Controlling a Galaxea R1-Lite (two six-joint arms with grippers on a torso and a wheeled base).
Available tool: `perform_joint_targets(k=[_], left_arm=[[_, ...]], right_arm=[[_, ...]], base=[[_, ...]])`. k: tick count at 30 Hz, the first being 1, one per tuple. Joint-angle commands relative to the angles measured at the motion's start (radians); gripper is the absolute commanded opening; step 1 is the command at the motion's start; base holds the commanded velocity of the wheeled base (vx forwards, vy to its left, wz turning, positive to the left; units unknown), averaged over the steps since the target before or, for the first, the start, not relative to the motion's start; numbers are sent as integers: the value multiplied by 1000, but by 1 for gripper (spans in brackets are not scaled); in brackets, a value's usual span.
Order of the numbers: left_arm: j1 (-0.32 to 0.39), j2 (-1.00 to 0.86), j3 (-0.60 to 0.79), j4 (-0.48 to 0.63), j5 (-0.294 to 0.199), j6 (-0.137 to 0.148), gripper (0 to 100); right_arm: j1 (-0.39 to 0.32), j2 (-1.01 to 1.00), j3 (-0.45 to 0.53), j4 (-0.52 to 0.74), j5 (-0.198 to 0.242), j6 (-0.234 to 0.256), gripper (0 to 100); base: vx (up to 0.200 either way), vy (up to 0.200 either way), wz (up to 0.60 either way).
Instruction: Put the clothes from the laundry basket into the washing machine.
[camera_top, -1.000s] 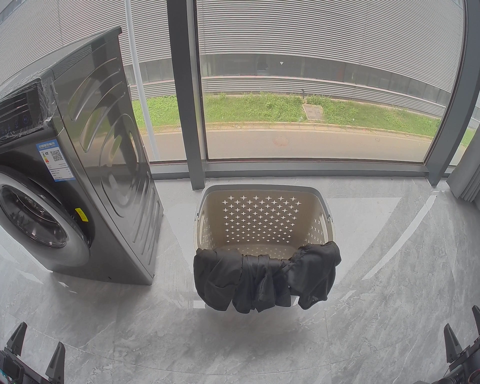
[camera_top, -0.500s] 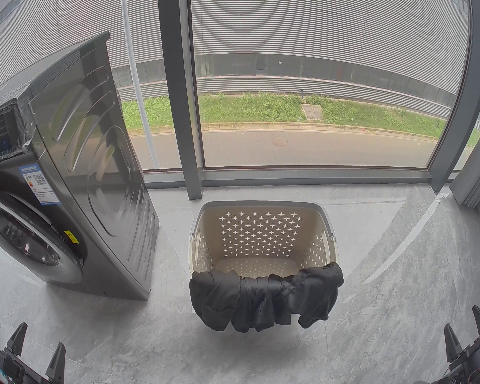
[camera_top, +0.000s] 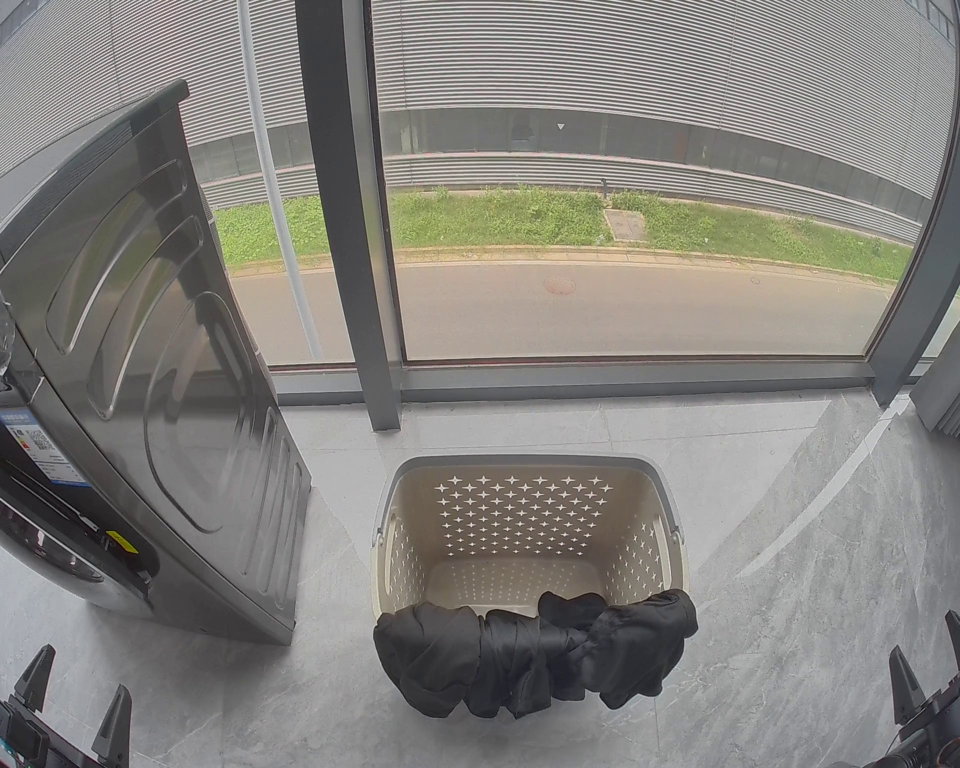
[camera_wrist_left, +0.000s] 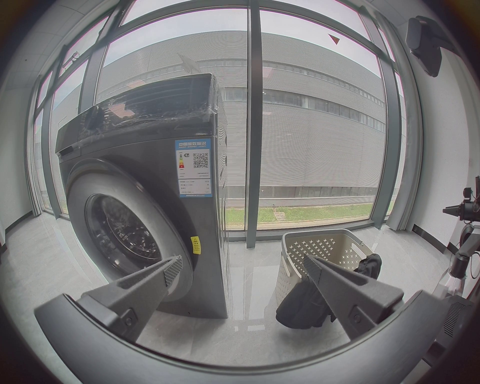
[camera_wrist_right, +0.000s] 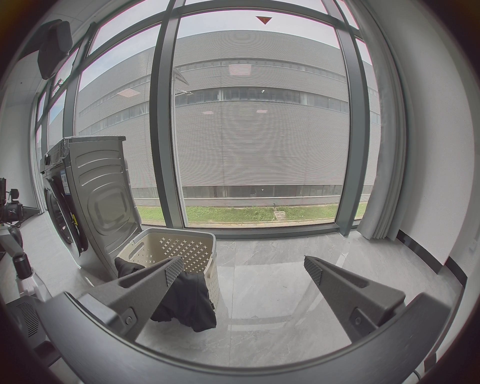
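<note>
The left gripper (camera_top: 78, 690) hangs low at the near left with its two dark fingers spread wide and nothing between them. The right gripper (camera_top: 925, 650) sits the same way at the near right, also parted and empty. Ahead and between them, on the grey marble floor (camera_top: 800, 600), stands the beige plastic laundry basket with star-shaped holes (camera_top: 520, 462). The black crumpled clothes (camera_top: 520, 655) are draped over its near rim, hanging mostly down the outside, and the inside of the basket looks bare. To the basket's left, just beside it, stands the dark grey front-loading washing machine (camera_top: 180, 400). In the left wrist view its round glass door (camera_wrist_left: 125, 230) appears shut.

Over the last second the whole head view has shifted. Basket and washer now sit lower in it, and the washer has slid further toward the left edge, while the two grippers keep their places. That is the camera moving, so the robot is likely closing in on the basket. The clothes lie as before. My judgement is that this is the approach: nothing is grasped yet, and the door likely needs opening.
</note>
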Motion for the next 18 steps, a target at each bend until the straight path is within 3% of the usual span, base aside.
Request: perform_joint_targets(k=[1, 12, 18], left_arm=[[0, -16, 18, 0, 0, 0, 100], [0, -16, 18, 0, 0, 1, 100], [0, -16, 18, 0, 0, 0, 100]], right_arm=[[1, -14, 18, -1, 0, 0, 100], [1, -14, 18, 0, 0, 0, 100], [1, -14, 18, 0, 0, 0, 100]], base=[[0, 0, 0], [0, 0, 0], [0, -200, 0]])
